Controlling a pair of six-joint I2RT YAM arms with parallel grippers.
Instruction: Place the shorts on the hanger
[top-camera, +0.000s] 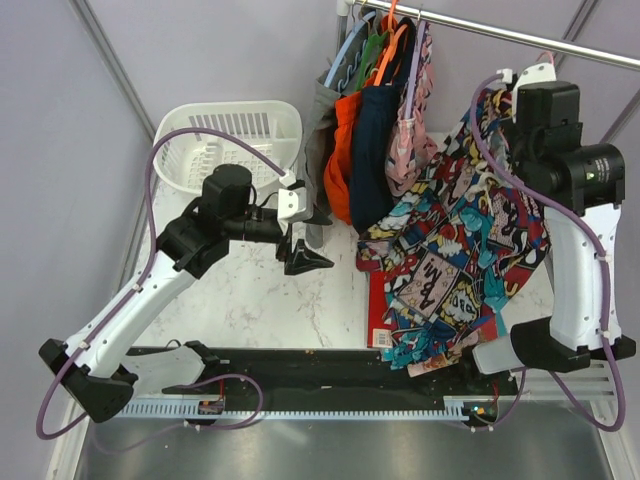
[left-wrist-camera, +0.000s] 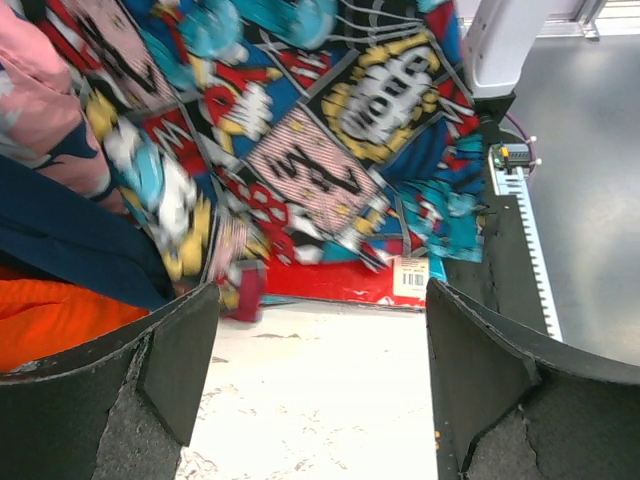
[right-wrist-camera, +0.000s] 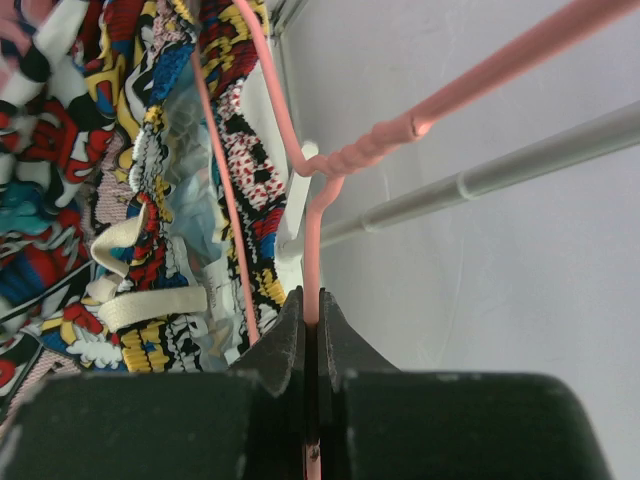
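right hand (right-wrist-camera: 312, 305): clamped on hanger (right-wrist-camera: 345, 160) wire | shorts (top-camera: 450, 260): draped on hanger, hem by desk (top-camera: 250, 300) near edge | left hand (left-wrist-camera: 320, 370): open above desk

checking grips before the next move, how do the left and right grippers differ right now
The left gripper is open and holds nothing; the right gripper is shut on the hanger. The left gripper sits high over the table; the right gripper is up by the rail. Both have black fingers.
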